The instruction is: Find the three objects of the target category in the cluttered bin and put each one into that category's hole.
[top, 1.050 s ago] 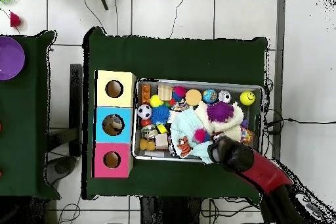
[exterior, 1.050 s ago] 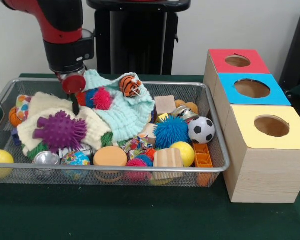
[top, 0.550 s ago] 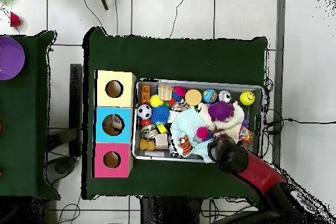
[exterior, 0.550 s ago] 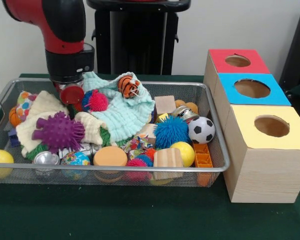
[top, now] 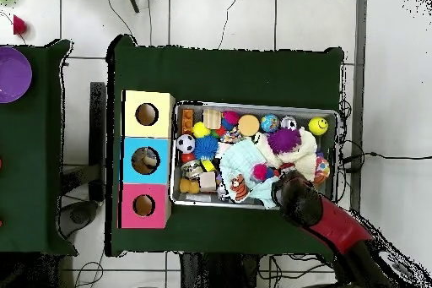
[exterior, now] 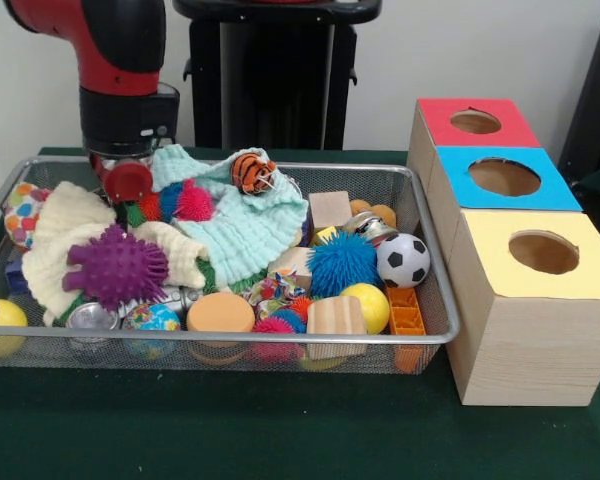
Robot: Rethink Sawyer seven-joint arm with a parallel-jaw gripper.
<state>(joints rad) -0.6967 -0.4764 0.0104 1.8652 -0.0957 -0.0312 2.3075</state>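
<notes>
Wire bin (exterior: pixel 435 335) sits on the green counter (exterior: pixel 280 430), packed with toys and cloths; three boxes stand in a row just beside it, tops yellow (exterior: pixel 540 255), blue (exterior: pixel 505 178) and red (exterior: pixel 475 122), each with one round hole; the row's long axis runs from the near side to the far side in the front view.

Gripper (exterior: pixel 128 183) hangs low over the bin's far left corner, beside a pink spiky ball (exterior: pixel 193 203) and the mint cloth (exterior: pixel 245 230); a red round part hides the tip, so I cannot tell whether it is spread or pressed together.

Purple spiky toy (exterior: pixel 117 267) lies on the cream cloth (exterior: pixel 65 235); blue spiky ball (exterior: pixel 342 263) touches the soccer ball (exterior: pixel 403 260); tiger toy (exterior: pixel 251 172) rests on the mint cloth's far edge.
</notes>
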